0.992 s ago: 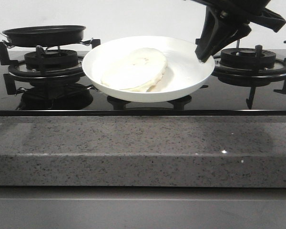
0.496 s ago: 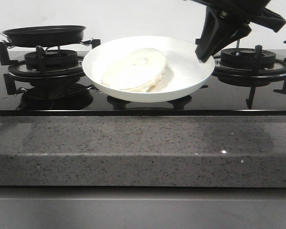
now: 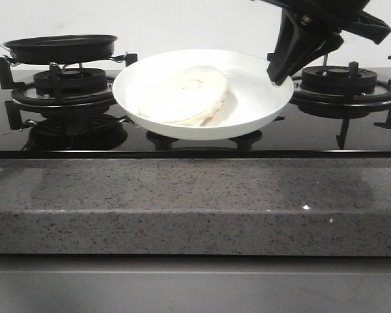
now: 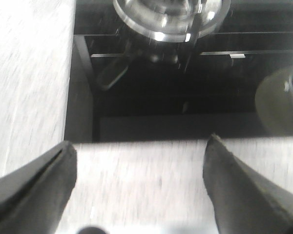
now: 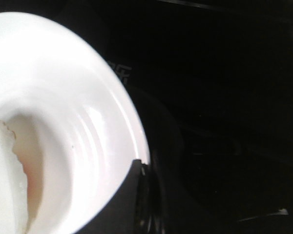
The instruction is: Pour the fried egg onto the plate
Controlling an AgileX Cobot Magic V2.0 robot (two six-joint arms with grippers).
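Observation:
The white plate (image 3: 264,107) hangs tilted toward the camera over the middle of the black stove. The fried egg (image 3: 186,94) lies in it as a pale disc on the left half, its yolk spot not showing. My right gripper (image 3: 277,77) is shut on the plate's right rim. In the right wrist view the plate (image 5: 88,117) fills the left side, the egg (image 5: 2,185) shows at the edge, and the gripper (image 5: 141,168) pinches the rim. My left gripper (image 4: 140,141) is open and empty over the pale counter (image 4: 136,180).
A black frying pan (image 3: 60,47) sits on the left burner (image 3: 65,85). Another burner (image 3: 342,81) stands at the right, behind my right arm. A grey speckled counter edge (image 3: 195,202) runs along the front of the stove. The left wrist view shows a burner (image 4: 171,14) ahead.

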